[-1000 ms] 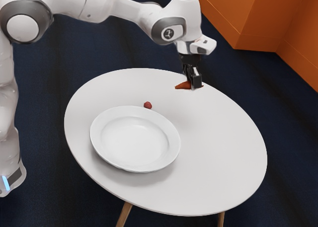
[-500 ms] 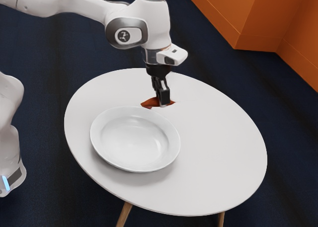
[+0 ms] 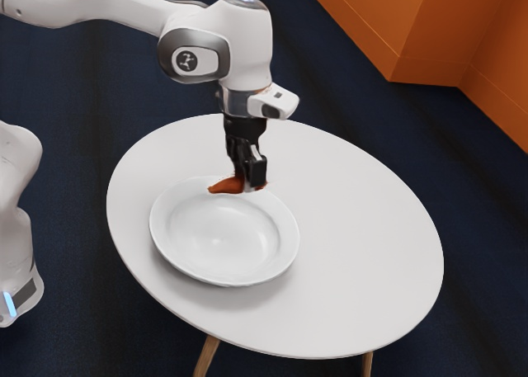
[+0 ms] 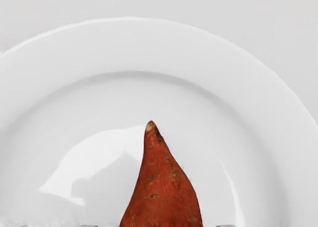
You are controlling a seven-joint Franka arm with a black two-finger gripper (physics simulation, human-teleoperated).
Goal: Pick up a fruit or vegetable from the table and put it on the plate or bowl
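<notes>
gripper [image 3: 250, 179]: I see its fingers clamped on the sweet potato [image 3: 221, 186] [image 4: 161, 192], above the far rim of the plate [image 3: 165, 249] [image 4: 248, 88] | sweet potato: held level, tapered tip pointing over the plate's well; it seems lifted clear of the plate, though I can't judge the gap | plate: on the round table [image 3: 363, 253]

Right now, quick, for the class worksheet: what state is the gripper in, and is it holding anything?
The gripper: jaws closed on the sweet potato, held over the plate.
</notes>
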